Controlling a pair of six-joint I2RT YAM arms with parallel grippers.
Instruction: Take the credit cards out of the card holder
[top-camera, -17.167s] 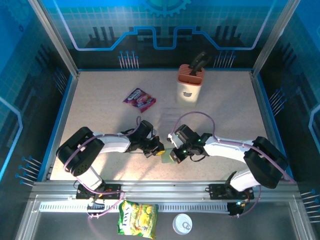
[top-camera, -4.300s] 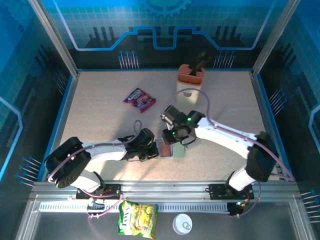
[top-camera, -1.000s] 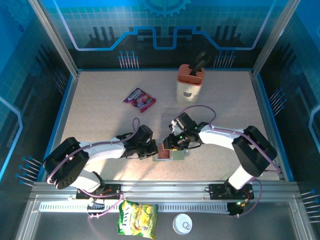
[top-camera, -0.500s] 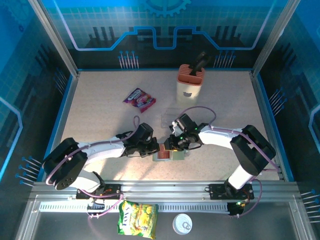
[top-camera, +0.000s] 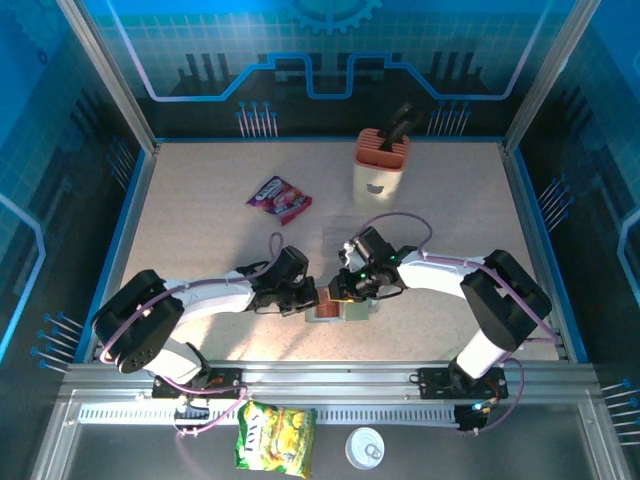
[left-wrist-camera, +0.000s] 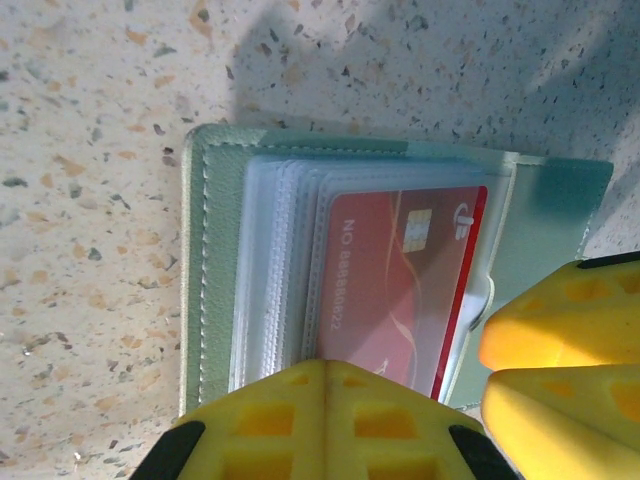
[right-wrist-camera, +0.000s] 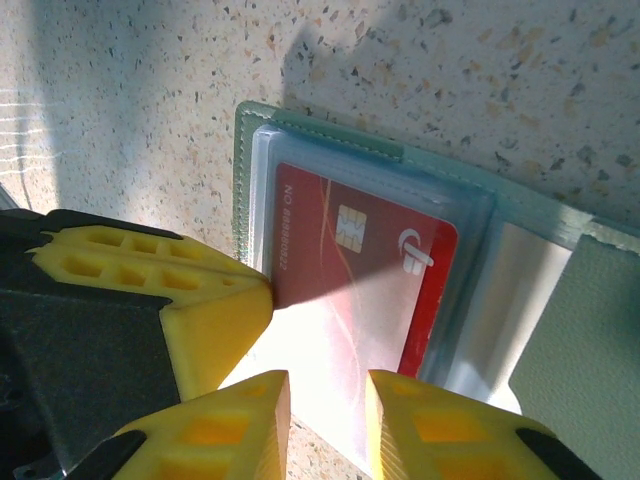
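The card holder (top-camera: 352, 311) lies open on the table near the front middle; its grey-green cover (left-wrist-camera: 205, 260) and clear sleeves face up. A red credit card (left-wrist-camera: 390, 270) with a chip sits in the top sleeve (right-wrist-camera: 350, 260). My left gripper (left-wrist-camera: 325, 365) is shut, its tips pressed on the holder's near edge (top-camera: 313, 297). From the other side comes my right gripper (right-wrist-camera: 328, 385), its jaws a narrow gap apart over the red card's near edge, at the sleeve's opening (top-camera: 347, 293). Its yellow fingers (left-wrist-camera: 560, 330) show beside the holder. I see one card.
A beige knife block (top-camera: 381, 168) stands at the back. A purple-red snack packet (top-camera: 279, 198) lies back left, and a clear plastic box (top-camera: 340, 238) sits just behind the grippers. A yellow packet (top-camera: 276, 438) and a white lid (top-camera: 364, 448) lie below the table's front rail.
The right gripper's jaws have widened a little over the red card. Both arms stay almost where they were, and the holder has not moved.
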